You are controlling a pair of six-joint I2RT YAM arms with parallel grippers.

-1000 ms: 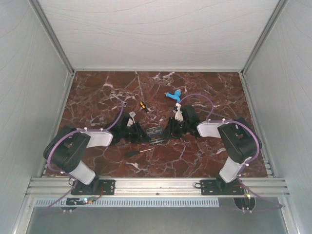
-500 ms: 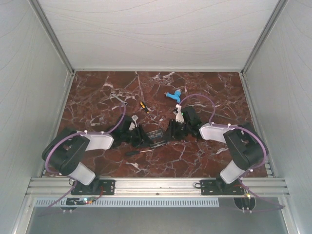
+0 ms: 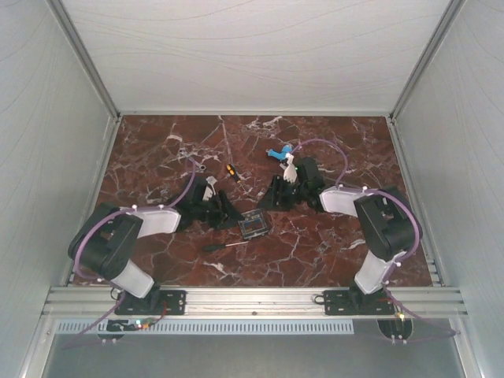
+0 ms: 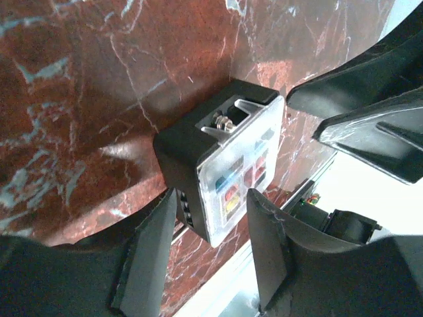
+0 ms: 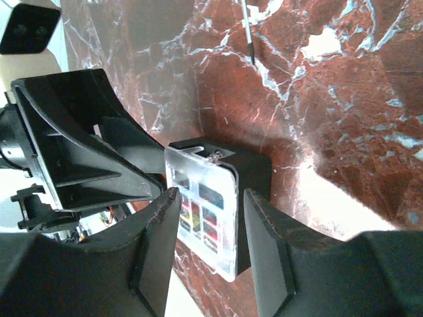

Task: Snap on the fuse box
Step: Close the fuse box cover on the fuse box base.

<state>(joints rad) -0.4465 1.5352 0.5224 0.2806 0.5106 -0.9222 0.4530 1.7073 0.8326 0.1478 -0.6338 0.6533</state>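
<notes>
We're over the red marble worktop (image 3: 331, 244), and the fuse box (image 3: 253, 225) sits on it near the middle, between the two arms. Its clear cover (image 4: 241, 175) lies on top, with coloured fuses (image 4: 231, 198) showing through. Whether that cover is clicked down, we cannot tell.

The left pincer (image 3: 233, 216) stands just beside the box on its left, jaws parted, nothing in them. From its wrist view we see its fingers (image 4: 153, 254) framing the box without clamping it. The right pincer (image 3: 272, 201) stands beyond the box to the right, a little apart from it, jaws likewise parted and empty.

A black-handled screwdriver (image 3: 224, 246) lies between the box and the arms' bases.
</notes>
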